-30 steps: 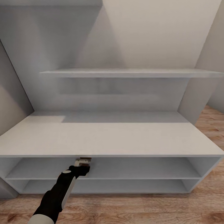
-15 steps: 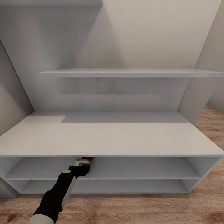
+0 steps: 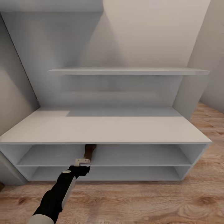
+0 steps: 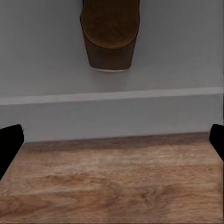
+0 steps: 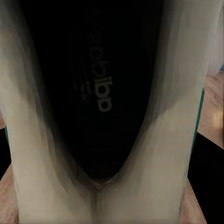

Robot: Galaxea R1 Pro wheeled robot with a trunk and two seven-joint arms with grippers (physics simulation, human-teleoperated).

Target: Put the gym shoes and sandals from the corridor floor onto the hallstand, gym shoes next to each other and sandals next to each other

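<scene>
So the shoe rack [image 3: 102, 129] sits across the middle of the head view, a low white unit with a flat top and two open shelves, pushed up against the wall. Above it there's a thin wall shelf [image 3: 127, 71] in the upper half of the frame. One brown sandal [image 3: 89, 152] is lying on the upper of the two shelves, a bit left of centre, tucked under the top board with its near end close to the shelf's front edge. The left claw [image 3: 82, 162] hangs just in front of that sandal, right below it in the frame, close but apart from it. In the left wrist view the sandal [image 4: 111, 35] is at the top centre, resting on the white shelf, with the wood floor [image 4: 112, 182] filling the lower half; the two dark fingertips [image 4: 9, 144] sit at the far left and right edges, so the claw is spread wide with nothing in it

The right wrist view is jammed up against a sneaker [image 5: 154, 154], white sides and dark inside with some lettering. Can't tell from that whether the right claw is pinching it or how its fingers stand
</scene>
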